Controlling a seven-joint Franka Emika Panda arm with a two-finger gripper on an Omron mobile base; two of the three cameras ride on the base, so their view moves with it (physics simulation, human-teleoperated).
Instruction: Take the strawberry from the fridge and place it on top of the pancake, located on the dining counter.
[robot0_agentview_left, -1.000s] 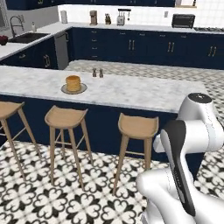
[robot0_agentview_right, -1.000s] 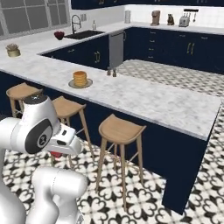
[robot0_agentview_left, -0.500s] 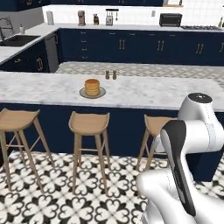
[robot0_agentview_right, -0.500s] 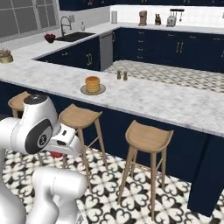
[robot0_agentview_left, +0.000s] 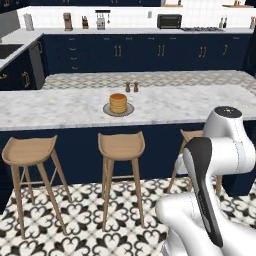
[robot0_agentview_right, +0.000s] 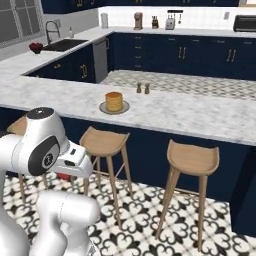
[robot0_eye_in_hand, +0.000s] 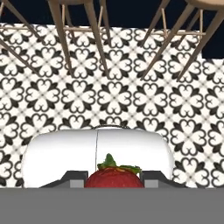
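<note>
From the left base view, the pancake (robot0_agentview_left: 118, 103) sits on its plate (robot0_agentview_left: 107, 110) mid-way along the counter (robot0_agentview_left: 60, 112), at about 9 o'clock from the arm's white elbow, across the stools (robot0_agentview_left: 121, 146); the hand itself is tucked low behind the arm

Over in the right base view, the stack (robot0_agentview_right: 114, 101) lies at roughly 1 o'clock from the gripper (robot0_agentview_right: 64, 176), well apart and higher, with a stool (robot0_agentview_right: 105, 141) between; a red spot under the wrist is the strawberry (robot0_agentview_right: 63, 176)

Down the hand view, the berry (robot0_eye_in_hand: 114, 177) is clamped between the two dark fingertips (robot0_eye_in_hand: 74, 177), leaf cap up, above patterned floor (robot0_eye_in_hand: 131, 96). Judged from this, the coming move is the base driving on to the left and turning right, with the arm held nearly still
</note>
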